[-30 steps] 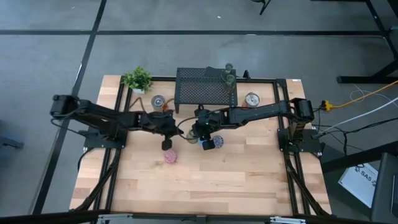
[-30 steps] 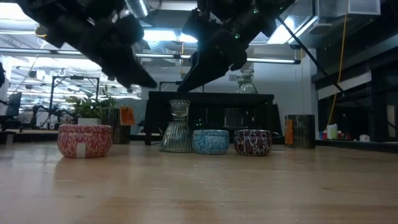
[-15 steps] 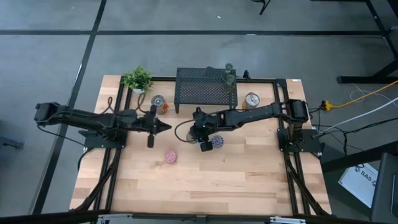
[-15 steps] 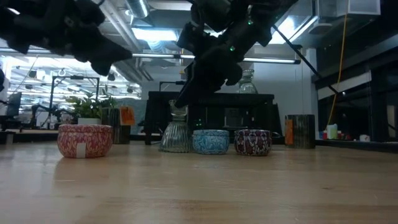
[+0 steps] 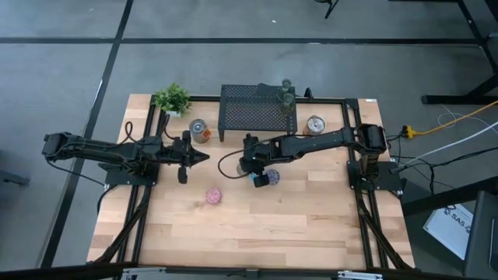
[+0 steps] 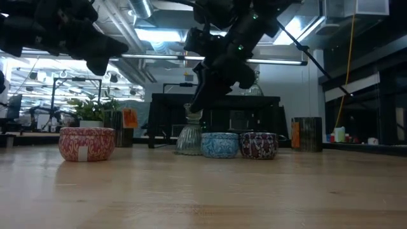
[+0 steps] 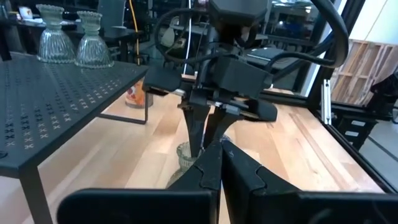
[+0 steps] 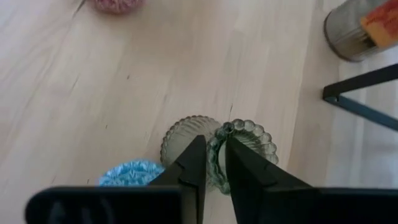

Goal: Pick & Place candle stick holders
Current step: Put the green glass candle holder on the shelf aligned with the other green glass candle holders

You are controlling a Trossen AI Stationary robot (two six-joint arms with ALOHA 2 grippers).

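A clear greenish glass holder [image 6: 189,137] stands on the table beside a blue holder [image 6: 219,144] and a purple one [image 6: 257,145]. My right gripper [image 8: 214,149] is closing on the glass holder; it also shows in the high view [image 5: 243,165]. A pink holder [image 5: 214,195] rests alone nearer the front. My left gripper [image 5: 204,158] hovers left of the group, shut and empty, pointing toward the right gripper [image 7: 205,118]. Two silver-and-orange holders [image 5: 199,130] [image 5: 314,124] stand near the far edge. My right gripper is closing on the scalloped top rim [image 8: 217,132] of the glass holder, one finger inside the cup and one outside. The fingers come from above, slanting down. The holder's base [image 6: 189,150] is on the table, next to the blue holder.
A black mesh stand [image 5: 253,113] at the far edge carries two more glass holders [image 5: 285,95]. A small potted plant [image 5: 172,99] stands at the far left. Bare wood lies across the table's near half.
My right gripper has come down onto the glass holder's top, and the holder has shifted toward the table's right, up against the blue holder. My left gripper has risen from beside the pink holder, levelled out and drawn back toward the table's left edge.
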